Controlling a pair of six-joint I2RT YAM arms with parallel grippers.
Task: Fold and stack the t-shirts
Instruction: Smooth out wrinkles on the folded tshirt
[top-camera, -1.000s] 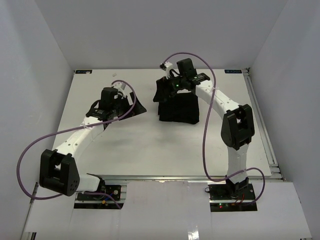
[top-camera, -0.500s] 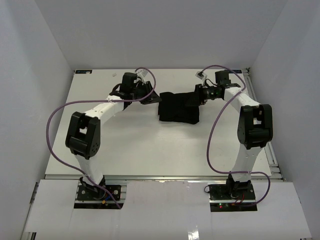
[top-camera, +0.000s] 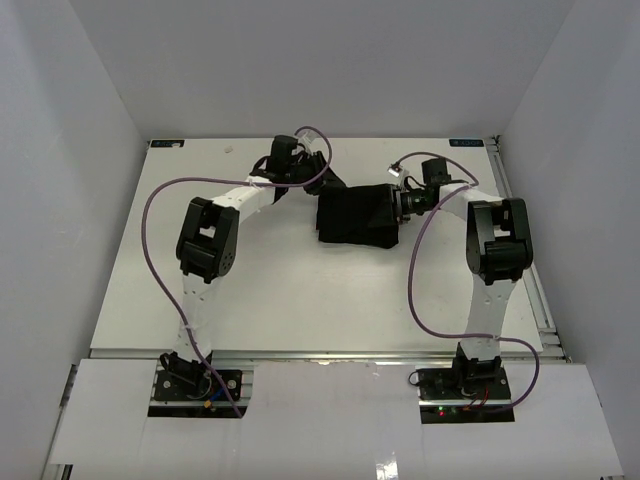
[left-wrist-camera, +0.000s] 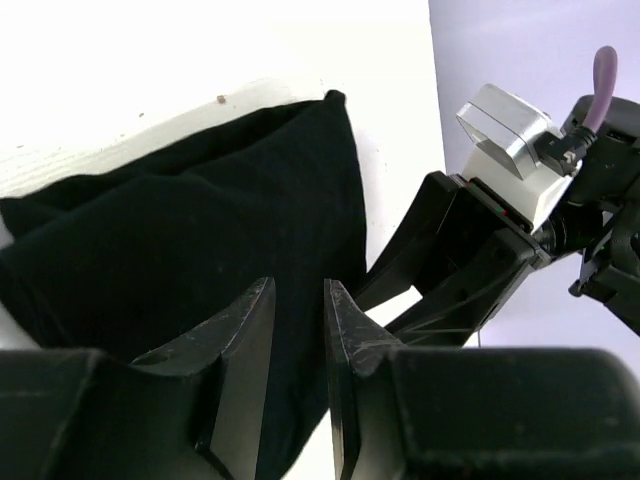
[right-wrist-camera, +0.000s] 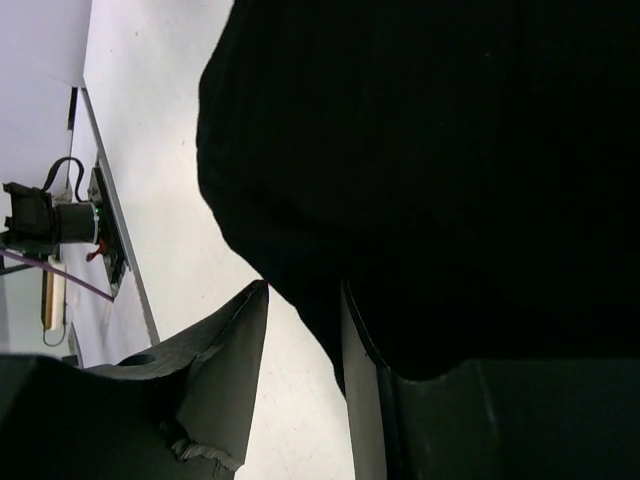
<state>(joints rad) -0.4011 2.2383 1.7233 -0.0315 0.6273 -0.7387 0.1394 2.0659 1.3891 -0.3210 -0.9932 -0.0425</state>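
- Over on the left of the white table (top-camera: 270, 290), the left arm (top-camera: 205, 240) stands up from its base at the near edge. It bends at the elbow and stretches toward the far middle, with a purple cable (top-camera: 150, 225) looping wide off its side.
- At the tip of that arm, the left claw (top-camera: 318, 182) sits at the far left corner of the t-shirt (top-camera: 358, 218).
- From its own wrist camera, the left claw's fingers (left-wrist-camera: 250, 330) stand only a narrow slit apart, with their tips over the black cloth. Dark cloth shows through the slit, and I cannot tell whether any of it is pinched.
- The t-shirt lies folded into a compact, roughly square bundle on the far half of the table, a little right of centre, between the two claws. It is plain, matte black, and no print shows.
- The right claw (top-camera: 402, 203) is at the bundle's right edge, pointing left toward the other claw. In the left wrist view it shows just past the cloth's far corner.
- From the right wrist camera, that claw is a little way open. Bare white table shows in the gap and nothing is held, while the cloth's rounded edge crosses just beyond the fingertips.
- On the right, the right arm (top-camera: 497, 245) rises from its base at the near edge, elbow high, with its forearm angled back toward the middle. A second purple cable (top-camera: 415, 290) hangs in a long loop beside it.
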